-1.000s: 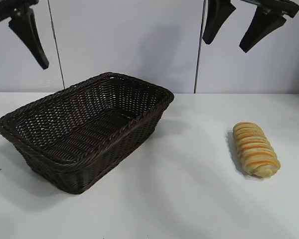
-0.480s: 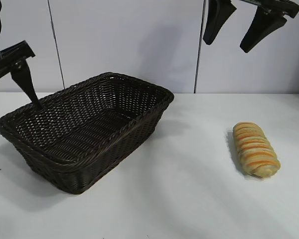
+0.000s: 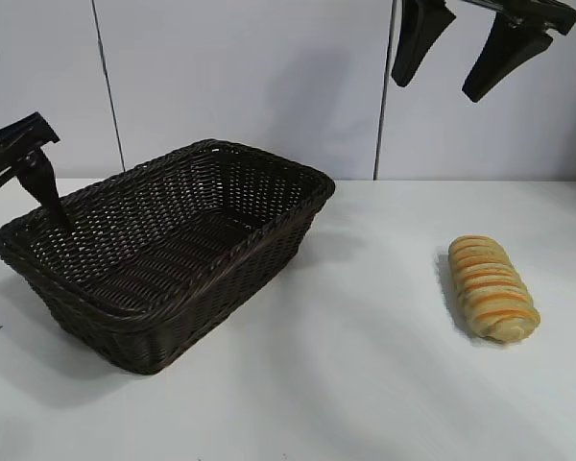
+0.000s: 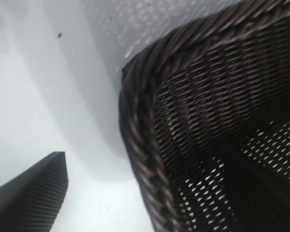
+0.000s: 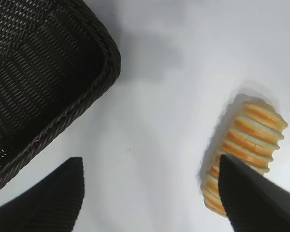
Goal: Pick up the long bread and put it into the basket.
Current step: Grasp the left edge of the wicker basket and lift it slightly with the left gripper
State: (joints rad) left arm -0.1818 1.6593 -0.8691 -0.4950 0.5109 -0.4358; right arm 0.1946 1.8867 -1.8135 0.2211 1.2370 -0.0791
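The long bread (image 3: 492, 288), golden-tan with orange-brown stripes, lies on the white table at the right, well apart from the basket (image 3: 305, 207). The dark brown woven basket stands at the left and holds nothing. My left gripper (image 4: 147, 174) is low at the basket's far-left corner, open, with the braided rim (image 4: 140, 135) between its fingers. One finger (image 3: 46, 192) shows by that corner. My right gripper (image 3: 435, 88) hangs high at the back right, open and holding nothing. In the right wrist view the long bread (image 5: 251, 140) lies partly behind one finger (image 5: 253, 203).
The white table (image 3: 365, 375) spreads bare between basket and bread and toward its front edge. A pale panelled wall (image 3: 240, 86) closes the back.
My left gripper has dropped from high at the upper left down to the basket's left corner. The right gripper, the bread and the basket have not moved.
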